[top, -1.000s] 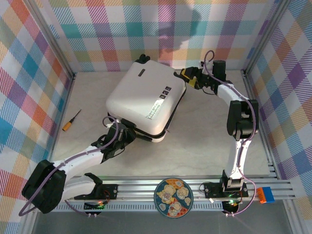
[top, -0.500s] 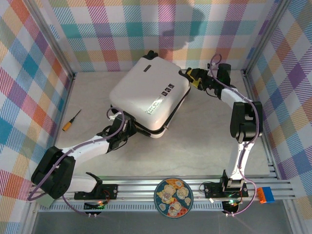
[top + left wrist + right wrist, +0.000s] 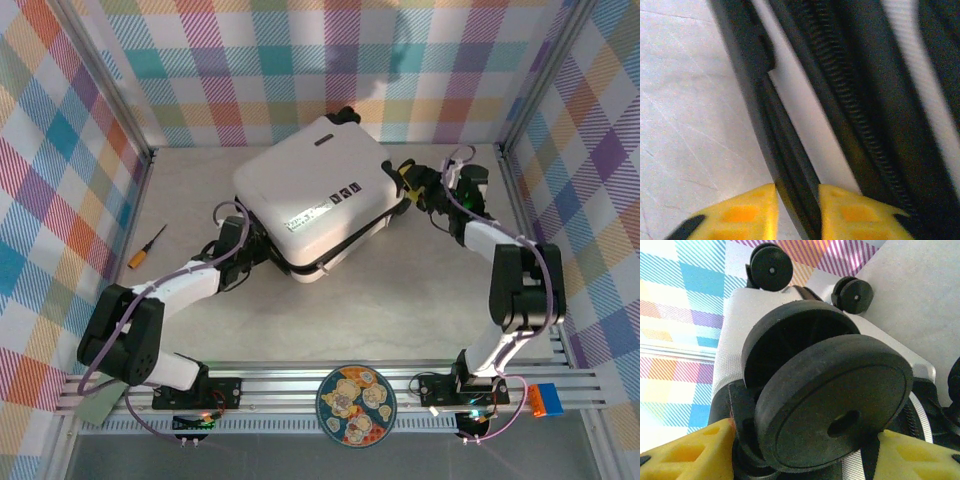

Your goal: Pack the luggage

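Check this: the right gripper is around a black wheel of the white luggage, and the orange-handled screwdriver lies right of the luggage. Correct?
One thing is wrong: the screwdriver lies left of the luggage, as the top external view shows. The rest holds.

Smooth, glossy white hard plastic on the luggage (image 3: 320,190) shell, with bright glare. Matt black rubbery wheel (image 3: 835,405), smooth-faced and faintly dusty. Black woven zipper band (image 3: 850,115) with fine coiled teeth. Pale, stone-look bench (image 3: 420,300), low sheen, lightly scratched. Brushed metal rail (image 3: 260,383) along the near edge.
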You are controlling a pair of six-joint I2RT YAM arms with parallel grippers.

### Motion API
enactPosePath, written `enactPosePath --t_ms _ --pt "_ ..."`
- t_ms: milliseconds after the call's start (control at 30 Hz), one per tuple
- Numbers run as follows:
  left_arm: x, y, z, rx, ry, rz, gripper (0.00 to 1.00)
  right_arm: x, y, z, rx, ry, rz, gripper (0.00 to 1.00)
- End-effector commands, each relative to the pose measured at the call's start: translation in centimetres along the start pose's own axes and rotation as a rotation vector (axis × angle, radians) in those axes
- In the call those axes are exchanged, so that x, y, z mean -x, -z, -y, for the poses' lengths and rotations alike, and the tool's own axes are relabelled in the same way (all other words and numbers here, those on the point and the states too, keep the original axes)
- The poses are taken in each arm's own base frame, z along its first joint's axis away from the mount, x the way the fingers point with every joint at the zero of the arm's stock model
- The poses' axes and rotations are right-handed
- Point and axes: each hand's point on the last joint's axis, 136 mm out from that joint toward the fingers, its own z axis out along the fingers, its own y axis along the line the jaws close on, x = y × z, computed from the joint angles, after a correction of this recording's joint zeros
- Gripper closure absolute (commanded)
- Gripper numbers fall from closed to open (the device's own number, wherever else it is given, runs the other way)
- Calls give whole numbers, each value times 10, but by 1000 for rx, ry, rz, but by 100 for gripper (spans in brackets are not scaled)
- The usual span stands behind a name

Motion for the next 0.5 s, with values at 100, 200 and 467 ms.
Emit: enactPosePath --t_ms 100,200,467 --pt "26 -16 -29 89 11 -17 50 -105 6 5 -15 168 -167 55" --pt "49 -19 -37 124 28 3 47 -131 18 3 -40 187 -142 55" --pt "98 -5 -30 123 26 59 46 -170 58 -18 -97 299 -35 48"
